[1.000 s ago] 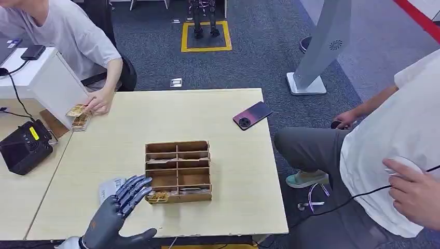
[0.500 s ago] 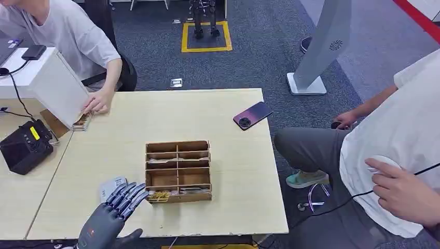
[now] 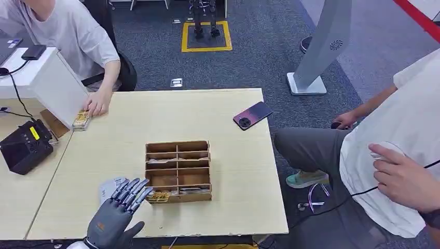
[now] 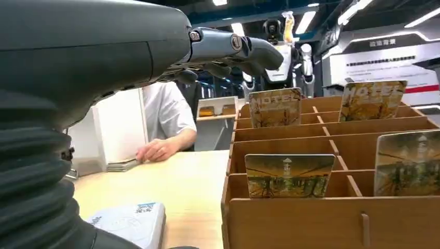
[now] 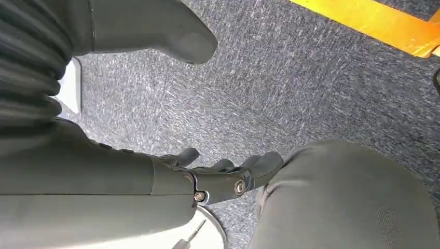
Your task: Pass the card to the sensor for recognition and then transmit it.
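Head view: robot hand [image 3: 115, 215] spread, empty.

Left hand [image 3: 115, 217]: dark grey palm, bluish-grey metallic fingers [image 3: 131, 189], thick grey thumb, pale cuff at wrist. Wrist cam: black ribbed cover [image 4: 31, 176], smooth dark shell, small silver screw at finger base.
Right hand [image 5: 171, 176]: same grey shell w/ ribbed cover, darker fingers, round screws at finger base, blunt thumb.

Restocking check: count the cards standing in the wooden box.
4: one card and another in nearer slots of the box, two farther back; others may be hidden.
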### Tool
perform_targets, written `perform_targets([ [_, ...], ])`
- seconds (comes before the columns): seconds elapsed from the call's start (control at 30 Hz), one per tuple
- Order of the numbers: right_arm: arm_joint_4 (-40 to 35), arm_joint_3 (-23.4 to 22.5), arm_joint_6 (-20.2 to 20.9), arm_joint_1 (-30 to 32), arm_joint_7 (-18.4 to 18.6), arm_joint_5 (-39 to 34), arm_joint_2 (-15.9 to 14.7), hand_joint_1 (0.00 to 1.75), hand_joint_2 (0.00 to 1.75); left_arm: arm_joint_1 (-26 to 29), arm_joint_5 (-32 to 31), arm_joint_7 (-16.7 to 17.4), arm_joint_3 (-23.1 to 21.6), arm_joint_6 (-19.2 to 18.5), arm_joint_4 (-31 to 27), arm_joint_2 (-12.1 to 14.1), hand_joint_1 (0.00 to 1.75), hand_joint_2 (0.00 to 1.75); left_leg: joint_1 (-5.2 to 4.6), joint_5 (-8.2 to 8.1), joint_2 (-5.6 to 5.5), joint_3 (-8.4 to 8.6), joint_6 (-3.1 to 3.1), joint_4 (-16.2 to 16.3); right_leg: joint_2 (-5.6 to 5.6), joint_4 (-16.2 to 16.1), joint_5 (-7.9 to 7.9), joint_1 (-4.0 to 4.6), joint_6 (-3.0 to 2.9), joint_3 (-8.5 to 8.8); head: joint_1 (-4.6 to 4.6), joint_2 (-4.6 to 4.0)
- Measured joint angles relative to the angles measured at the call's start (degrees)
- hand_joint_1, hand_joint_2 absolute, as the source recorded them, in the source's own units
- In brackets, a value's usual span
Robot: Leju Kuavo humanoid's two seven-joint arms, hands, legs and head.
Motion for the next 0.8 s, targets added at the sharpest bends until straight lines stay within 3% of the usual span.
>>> perform_targets([
  [0.2,0.00,0.00,0.00,0.00,0.09,0.00,0.11,0.00,1.75,-1.11,-1.31,1.33,-0.04,0.63,1.07,-2.03,0.00,1.75,0.00,0.00,0.01,0.01,0.00,0.00,0.00,0.00,0.00,0.00,0.00,0.00,0.02,0.00],
  [0.47,0.00,0.02,0.02,0.00,0.52,0.00,0.37,0.00,1.75,-3.04,-1.05,0.35,-1.33,0.24,1.09,-5.70,0.00,1.75,-0.01,0.00,0.01,0.00,0.00,0.01,0.00,0.00,0.00,0.00,0.00,0.00,0.02,0.00],
  [0.8,0.00,0.07,0.09,-0.01,0.68,0.00,0.50,0.00,1.75,-3.94,-2.94,1.07,-1.97,0.24,1.11,-7.04,0.00,1.75,0.00,0.00,0.01,0.01,0.00,0.01,0.00,0.00,0.00,0.00,0.00,0.00,0.00,0.00],
])
